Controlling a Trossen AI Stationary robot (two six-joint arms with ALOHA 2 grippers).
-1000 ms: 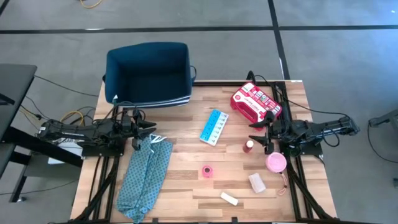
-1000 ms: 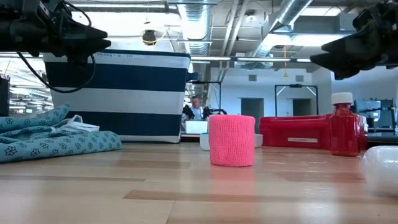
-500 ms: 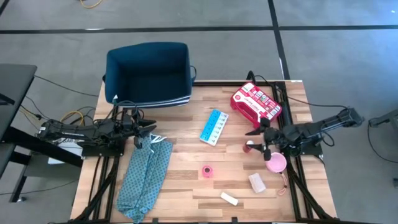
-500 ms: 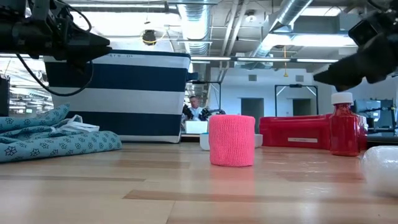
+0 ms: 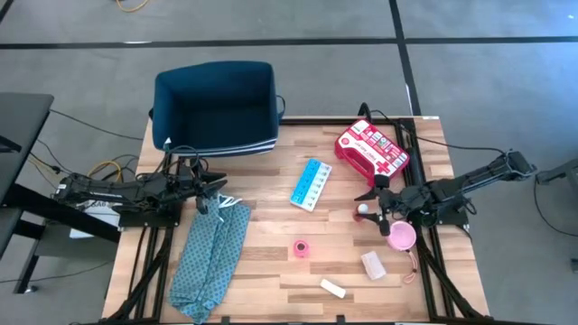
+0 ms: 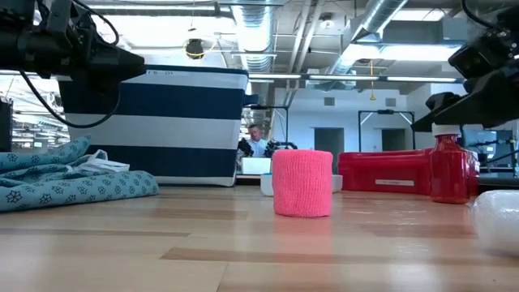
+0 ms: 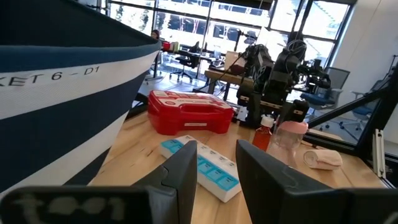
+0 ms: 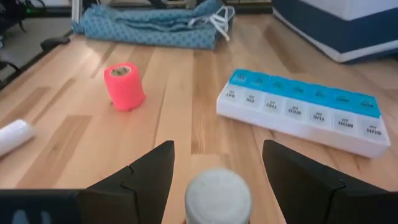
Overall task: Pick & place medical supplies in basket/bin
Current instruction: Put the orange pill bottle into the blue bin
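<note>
While the left gripper waits with its fingers spread beside the teal cloth, in front of the navy bin, the right gripper has come down over the past second to the small red bottle, which stands just in front of the red first-aid case. Seen from the right wrist, the 2 dark fingers stand wide apart on either side of the bottle's white cap, not yet touching it. The bin holds nothing that can be seen, so all supplies appear still to be placed: the blue pill box left of the case, 1 pink roll farther forward, a pink-lidded clear jar beside the bottle, and 2 white packets nearest the front edge. By this reading, the bottle is the first item chosen, and closing on it is the likely next step.
</note>
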